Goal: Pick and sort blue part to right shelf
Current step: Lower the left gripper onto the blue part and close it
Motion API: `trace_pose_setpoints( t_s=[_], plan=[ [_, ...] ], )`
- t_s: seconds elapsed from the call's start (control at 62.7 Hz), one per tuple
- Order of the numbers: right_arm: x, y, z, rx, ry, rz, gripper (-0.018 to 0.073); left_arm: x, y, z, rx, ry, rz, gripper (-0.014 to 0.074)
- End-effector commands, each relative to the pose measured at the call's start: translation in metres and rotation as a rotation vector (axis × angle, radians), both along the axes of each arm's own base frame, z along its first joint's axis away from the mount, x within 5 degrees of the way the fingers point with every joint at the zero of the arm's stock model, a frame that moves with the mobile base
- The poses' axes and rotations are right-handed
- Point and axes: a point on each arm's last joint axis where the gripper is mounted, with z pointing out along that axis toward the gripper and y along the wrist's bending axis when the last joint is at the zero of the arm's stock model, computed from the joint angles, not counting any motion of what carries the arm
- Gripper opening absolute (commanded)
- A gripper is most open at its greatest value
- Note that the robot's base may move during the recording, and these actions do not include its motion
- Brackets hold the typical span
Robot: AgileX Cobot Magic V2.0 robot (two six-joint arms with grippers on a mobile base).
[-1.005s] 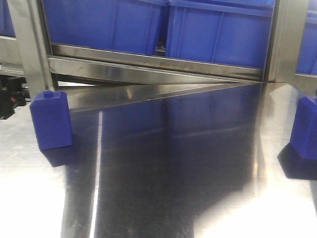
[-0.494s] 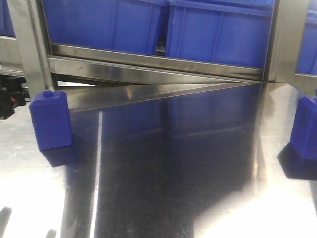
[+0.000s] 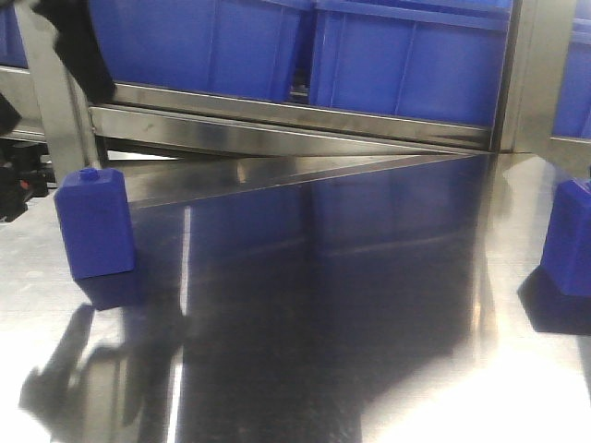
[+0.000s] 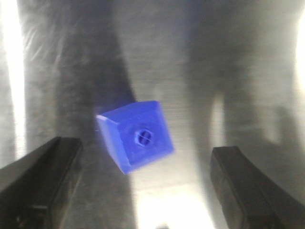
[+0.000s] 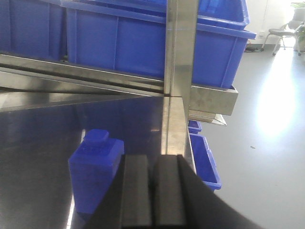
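Where the blue part (image 3: pixel 92 223) stands: upright on the steel table (image 3: pixel 323 305), far left in the front view, nub up, touching nothing.
left gripper (image 4: pixel 146 149): hovers straight over the blue part (image 4: pixel 138 136); fingers (image 4: pixel 43 181) spread wide, one on each side of the block with room to spare; nothing held.
height: above the block's top; how far I cannot tell, as the wrist view is blurred.
right gripper (image 5: pixel 152 162): fingers pressed flat together, nothing between them; low over the table just beside a second blue part (image 5: pixel 95 167), apparently not touching it.
right shelf (image 5: pixel 177 52): steel upright and front rail at the table's far right corner, blue tubs (image 5: pixel 119 38) sitting in it; well apart from the left block.
step in hand (judgement): lowering onto the left block for the pick; nothing lifted or sorted yet.
alignment: the block's square top sits a little askew to the line between the fingers. Turn the wrist so the pads meet two flat opposite faces, not corners.
centring: the block should sit evenly between both fingers before closing, otherwise the first finger to touch pushes it.
depth: go past the sloped shoulders and grip the straight walls, stopping short of the table.
closing: slow and even; smooth plastic on polished steel will probably slide or tip under a one-sided push.
lift: straight up, then check the block hangs square before heading right.
risk: strong glare on the steel makes edges hard to judge.
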Motion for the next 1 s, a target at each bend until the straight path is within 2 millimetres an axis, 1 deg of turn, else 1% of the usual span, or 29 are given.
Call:
trace_pose_setpoints(
  t_s=[0.0,0.096,0.223,0.622,0.686,0.909,0.989],
  plan=[
    [-0.003,0.000,0.017,-0.003,-0.134,0.000,0.0046,0.004,-0.008,0.013,0.036,-0.050,0.068,0.0585],
    [-0.003,0.000,0.017,-0.003,-0.134,0.000,0.0046,0.013,-0.018,0.002,0.051,-0.011,0.111,0.0585],
    [-0.003,0.000,0.017,-0.003,-0.134,0.000,0.0046,0.022,-0.023,-0.012,0.050,0.036,0.145,0.0585],
    [-0.003,0.000,0.017,-0.003,-0.134,0.000,0.0046,0.034,-0.030,-0.048,0.076,0.163,0.160,0.0585],
    [-0.003,0.000,0.017,-0.003,-0.134,0.000,0.0046,0.035,-0.031,-0.051,0.074,0.177,0.161,0.0585],
    [-0.003,0.000,0.017,-0.003,-0.134,0.000,0.0046,0.034,-0.031,-0.051,0.075,0.195,0.161,0.0582],
    [-0.003,0.000,0.017,-0.003,-0.134,0.000,0.0046,0.033,-0.031,-0.052,0.077,0.200,0.161,0.0533]
  ],
)
